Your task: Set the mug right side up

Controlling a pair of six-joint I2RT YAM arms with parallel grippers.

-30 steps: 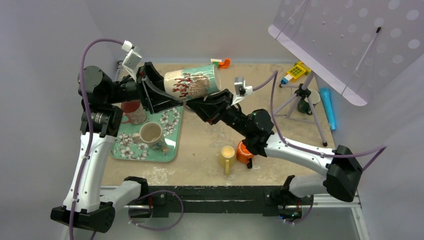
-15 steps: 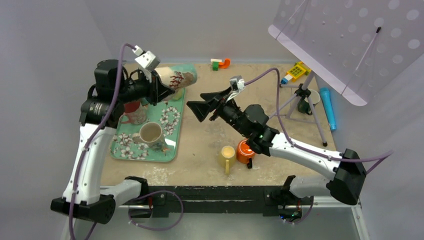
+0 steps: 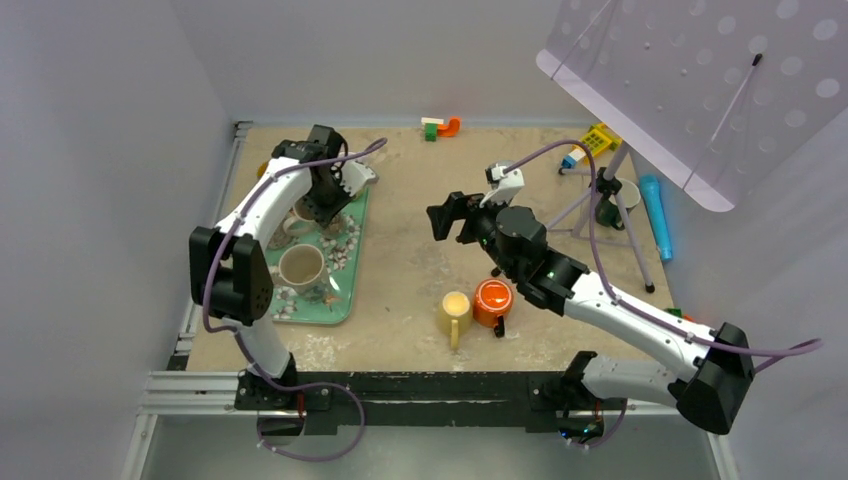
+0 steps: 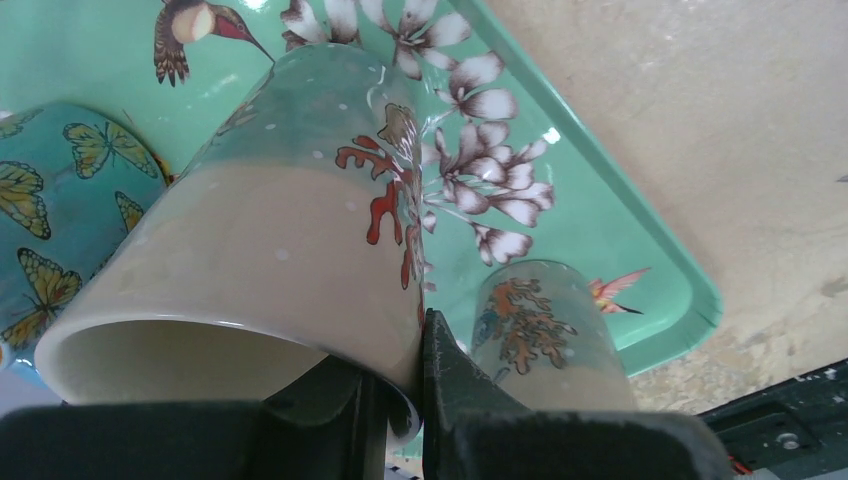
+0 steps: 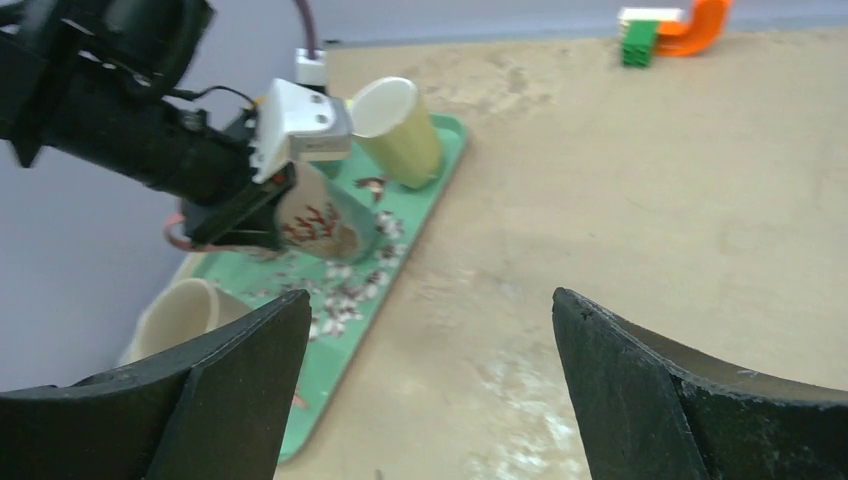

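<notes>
Gripping: the mug is pinched at its rim wall by the left gripper, one finger inside the mouth and one outside, jaws narrow.
Mug location: held over the green tray, at its far end in the overhead view.
Mug pose: tilted, mouth toward the wrist, base toward the tray. Base contact cannot be told.
Right gripper: jaws spread wide, nothing held, well apart from the mug over the table.
Done: the flip is judged mostly complete, since the mouth is no longer facing down.
Left: the mug is to be levelled, seated on its base and released.
Neighbours: butterfly mug just beside, cream cup near.
Risk: a tilted release is judged likely to tip the mug into them.
</notes>
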